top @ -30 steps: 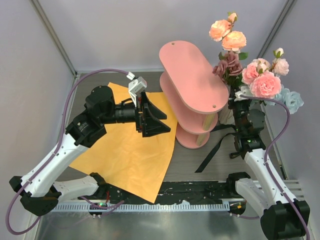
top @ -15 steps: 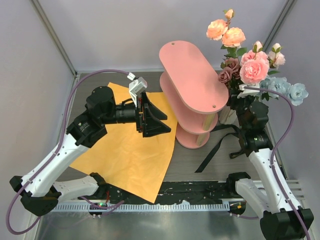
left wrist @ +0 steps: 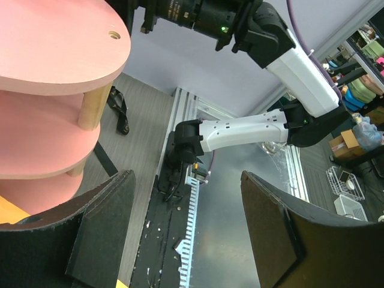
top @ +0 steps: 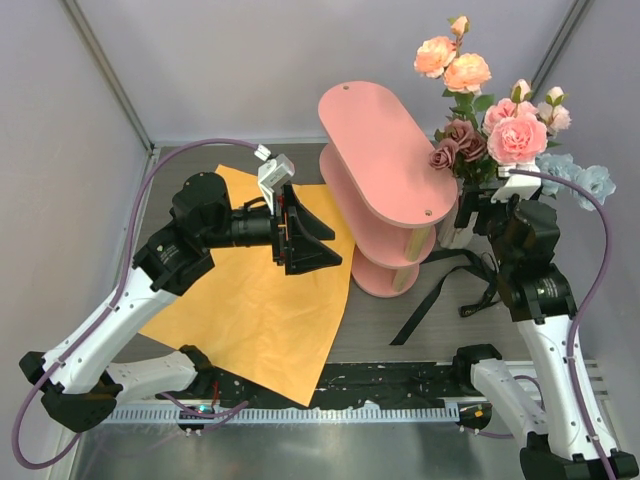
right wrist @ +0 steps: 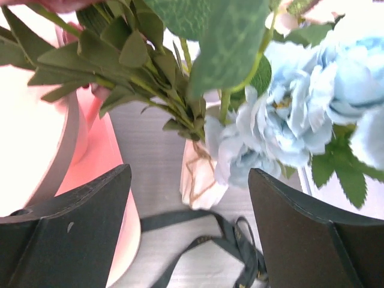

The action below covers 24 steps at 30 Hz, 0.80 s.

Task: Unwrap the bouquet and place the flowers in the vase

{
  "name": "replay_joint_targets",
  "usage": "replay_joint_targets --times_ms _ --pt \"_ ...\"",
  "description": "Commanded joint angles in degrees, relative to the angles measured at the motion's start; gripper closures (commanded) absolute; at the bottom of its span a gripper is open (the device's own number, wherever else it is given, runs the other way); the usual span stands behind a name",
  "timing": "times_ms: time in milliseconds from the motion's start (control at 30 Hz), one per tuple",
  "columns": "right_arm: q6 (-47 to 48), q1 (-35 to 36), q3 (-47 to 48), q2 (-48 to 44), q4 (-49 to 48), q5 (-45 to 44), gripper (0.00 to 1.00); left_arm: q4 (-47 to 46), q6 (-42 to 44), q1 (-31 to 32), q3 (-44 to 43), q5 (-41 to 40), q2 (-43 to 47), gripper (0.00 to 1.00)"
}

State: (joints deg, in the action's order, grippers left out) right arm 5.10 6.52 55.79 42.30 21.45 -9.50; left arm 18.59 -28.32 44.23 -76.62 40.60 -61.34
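Observation:
The flowers (top: 500, 125), peach-pink roses, mauve-red blooms and pale blue heads, stand with their stems in the cream vase (top: 451, 233) at the right, beside the pink shelf. My right gripper (top: 480, 212) hangs open just in front of the stems, holding nothing. In the right wrist view the vase (right wrist: 204, 177) and the blue flowers (right wrist: 294, 114) lie beyond the open gripper (right wrist: 189, 180). The bouquet's orange paper (top: 250, 310) lies flat on the table, with the black ribbon (top: 430, 300) loose beside the shelf. My left gripper (top: 315, 240) hovers open and empty over the paper.
A pink three-tier oval shelf (top: 385, 150) stands mid-table, close to the left of the vase and between the two arms. The ribbon (right wrist: 234, 240) trails on the table under my right gripper. Grey walls close in the back and sides.
My right gripper has opened and let go of the flower stems, then drawn back slightly. The flowers have shifted only slightly in the vase. The left arm has not moved.

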Motion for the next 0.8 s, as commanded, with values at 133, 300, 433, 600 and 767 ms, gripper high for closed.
replay_joint_targets --times_ms 133,300,433,600,767 --pt "-4.9 0.1 8.9 -4.1 21.1 -2.1 0.10 -2.2 0.4 -0.2 -0.4 1.4 0.3 0.25" --pt "-12.7 0.0 13.4 -6.7 30.8 -1.8 0.10 -1.5 0.7 -0.2 -0.6 1.4 0.5 0.25" --pt "-18.6 0.1 18.2 -7.6 38.2 4.6 0.09 -0.8 0.2 -0.1 -0.7 0.2 1.1 0.24" --pt "-21.4 0.1 22.3 -10.2 45.6 12.5 0.08 1.7 -1.0 -0.1 -0.2 -8.6 5.7 0.23" --pt "-25.0 0.1 23.7 -16.4 43.2 11.4 0.07 12.3 -4.2 -0.2 0.2 -33.6 10.5 0.20"
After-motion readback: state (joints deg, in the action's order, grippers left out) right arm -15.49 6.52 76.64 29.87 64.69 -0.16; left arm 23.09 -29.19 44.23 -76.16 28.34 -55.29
